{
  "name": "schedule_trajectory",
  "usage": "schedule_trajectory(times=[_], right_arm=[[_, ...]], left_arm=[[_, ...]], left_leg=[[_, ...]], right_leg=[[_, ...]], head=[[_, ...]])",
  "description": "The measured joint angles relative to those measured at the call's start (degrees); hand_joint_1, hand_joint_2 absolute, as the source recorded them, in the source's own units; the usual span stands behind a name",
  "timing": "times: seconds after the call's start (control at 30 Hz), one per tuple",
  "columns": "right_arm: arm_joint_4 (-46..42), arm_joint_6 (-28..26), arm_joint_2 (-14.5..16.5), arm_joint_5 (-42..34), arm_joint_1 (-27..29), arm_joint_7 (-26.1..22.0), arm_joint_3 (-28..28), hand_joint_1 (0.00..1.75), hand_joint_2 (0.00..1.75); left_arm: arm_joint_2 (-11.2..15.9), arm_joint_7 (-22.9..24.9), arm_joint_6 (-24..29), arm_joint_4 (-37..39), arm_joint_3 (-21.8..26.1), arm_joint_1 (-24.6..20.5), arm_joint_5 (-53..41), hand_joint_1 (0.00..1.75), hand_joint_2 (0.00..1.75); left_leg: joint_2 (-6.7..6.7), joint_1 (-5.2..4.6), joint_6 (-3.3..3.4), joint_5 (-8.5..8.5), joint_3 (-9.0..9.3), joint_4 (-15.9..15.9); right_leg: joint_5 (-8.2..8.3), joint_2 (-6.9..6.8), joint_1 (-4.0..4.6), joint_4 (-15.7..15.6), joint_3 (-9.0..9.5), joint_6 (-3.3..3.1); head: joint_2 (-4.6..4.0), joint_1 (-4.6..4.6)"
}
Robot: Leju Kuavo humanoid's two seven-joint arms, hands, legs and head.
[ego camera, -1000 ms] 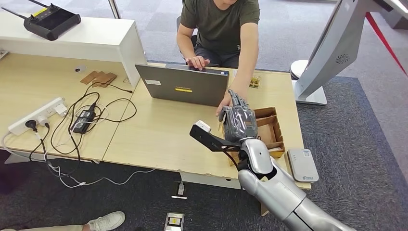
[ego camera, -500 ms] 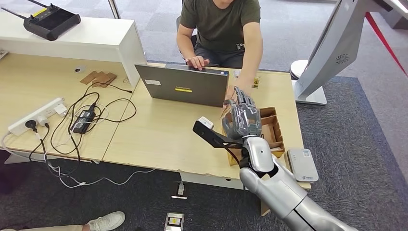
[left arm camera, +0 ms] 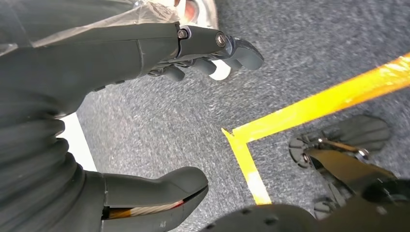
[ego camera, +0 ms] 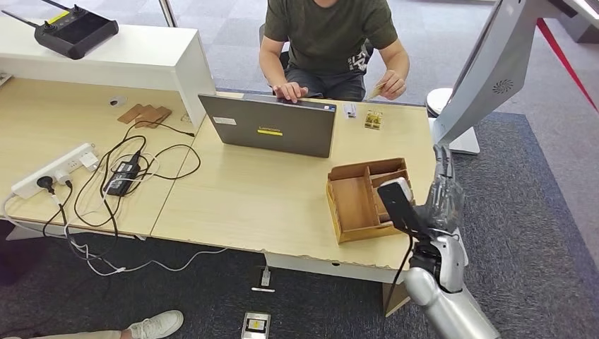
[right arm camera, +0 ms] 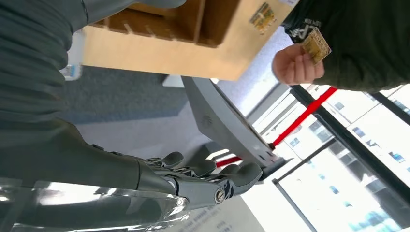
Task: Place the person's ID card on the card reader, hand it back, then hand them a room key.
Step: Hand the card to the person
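So our right hand [ego camera: 439, 201] has pulled back off the tabletop [ego camera: 268, 198], fingers spread and empty. The person's hand [ego camera: 390, 83] now holds the card [right arm camera: 316, 46] — handover looks done, task probably wrapping up.

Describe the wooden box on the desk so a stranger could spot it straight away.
Start at the light wooden desk with the grey laptop on it. Toward the near right corner, beside the robot's right hand, lies a shallow brown wooden tray. Inner walls split it into compartments, unlike the flat cardboard pieces far left.
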Motion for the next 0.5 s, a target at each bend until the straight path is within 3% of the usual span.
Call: schedule_trajectory(times=[0.17, 0.33, 0.4, 0.5], right_arm=[[1.0, 0.0, -0.4, -17.0, 8.6, -15.6, -19.4, 0.00, 1.75], [14.4, 2.0, -0.6, -47.0, 13.8, -24.1, -34.9, 0.00, 1.75], [22.0, 5.8, -0.3, -57.6, 15.1, -26.5, -37.9, 0.00, 1.75], [33.1, 16.4, 0.8, -70.3, 16.5, -24.6, -40.9, 0.00, 1.75]], left_arm=[[0.2, -1.7, 1.6, 0.2, 1.0, 2.0, 2.6, 0.00, 1.75], [0.2, -2.4, 5.1, 0.3, 2.6, 3.6, 6.0, 0.00, 1.75], [0.2, -2.4, 6.2, 0.3, 3.2, 3.7, 7.2, 0.00, 1.75], [0.1, -2.6, 7.1, 0.3, 3.8, 3.8, 8.6, 0.00, 1.75]], left_leg=[[-0.01, -0.01, 0.01, -0.03, 0.02, 0.0], [0.01, -0.02, 0.00, -0.08, 0.02, 0.0], [0.05, 0.00, -0.03, -0.11, 0.03, 0.0], [0.07, 0.05, -0.06, -0.13, 0.10, 0.0]], right_leg=[[-0.03, -0.02, -0.02, 0.0, -0.02, 0.03], [-0.06, -0.01, -0.02, -0.1, 0.00, 0.05], [-0.06, 0.04, -0.01, 0.0, -0.02, 0.05], [-0.09, 0.08, 0.04, 0.0, -0.03, 0.01]], head=[[0.00, 0.01], [0.00, 0.01], [0.00, 0.00], [0.00, 0.01]])
